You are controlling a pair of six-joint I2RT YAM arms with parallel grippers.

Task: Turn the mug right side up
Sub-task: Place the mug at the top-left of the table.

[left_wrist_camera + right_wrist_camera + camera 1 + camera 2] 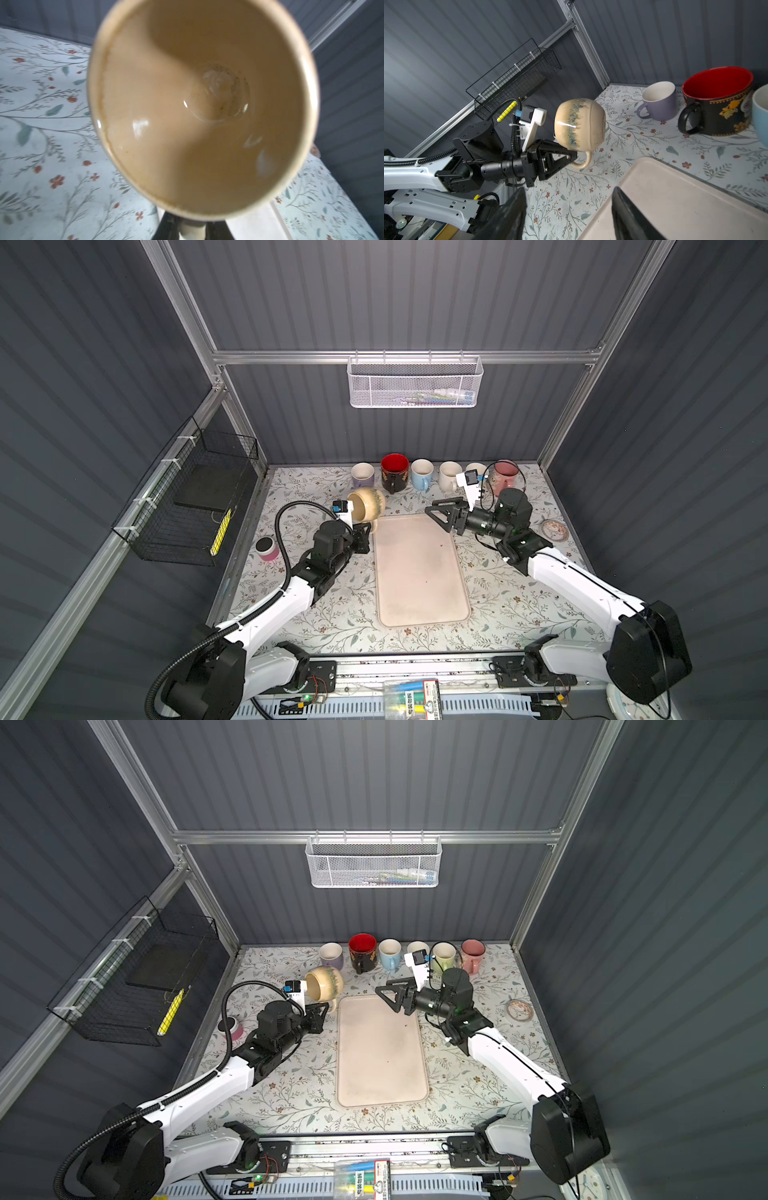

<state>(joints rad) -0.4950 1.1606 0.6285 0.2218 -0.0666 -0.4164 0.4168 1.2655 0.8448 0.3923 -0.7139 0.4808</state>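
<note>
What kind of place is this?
Likely a robot test cell, not a kitchen: grey panelled walls on an aluminium frame, two robot arms on a front rail, mugs lined along the back.

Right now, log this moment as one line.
left gripper: shut on mug handle | mug: lifted, on its side | right gripper: open, empty, near tray

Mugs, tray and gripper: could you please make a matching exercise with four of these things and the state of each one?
1 beige mug
2 red mug
3 tray
4 right gripper

a open, holding nothing
b upright by the back wall
c off the table, on its side, handle gripped
d flat between the arms

Pairs: 1-c, 2-b, 3-d, 4-a
</note>
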